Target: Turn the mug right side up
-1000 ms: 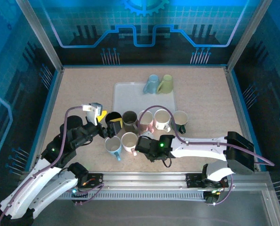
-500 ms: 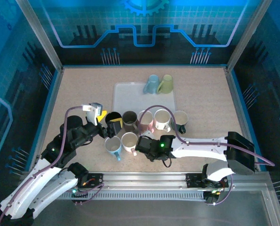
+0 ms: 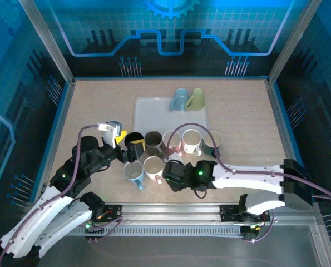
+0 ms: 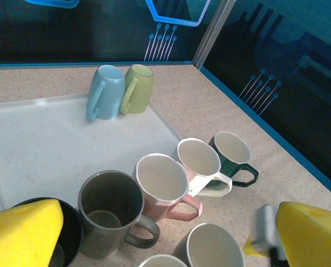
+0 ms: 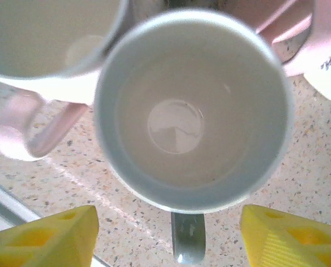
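Note:
A grey mug [image 5: 193, 111] stands mouth up right under my right gripper [image 5: 168, 239]. Its handle points down between the yellow fingers [image 5: 43, 236], which stand wide apart and touch nothing. In the top view this gripper [image 3: 173, 173] sits at the front of a cluster of upright mugs. My left gripper [image 3: 127, 146] hovers open beside the black mug [image 3: 133, 139], holding nothing. A pale blue mug [image 4: 105, 92] and a green mug [image 4: 137, 89] stand together at the tray's far edge, seemingly bottom up.
The white tray [image 3: 154, 114] lies mid-table. Grey [image 4: 110, 214], pink [image 4: 162, 186], white [image 4: 198, 161] and dark green [image 4: 232, 153] mugs stand in a tight row at its near edge. Two more mugs [image 3: 133, 173] [image 3: 153, 166] stand in front, close to both grippers.
The right arm's elbow has swung right and toward the near edge, while its gripper stays over the grey mug. The left gripper has barely shifted.

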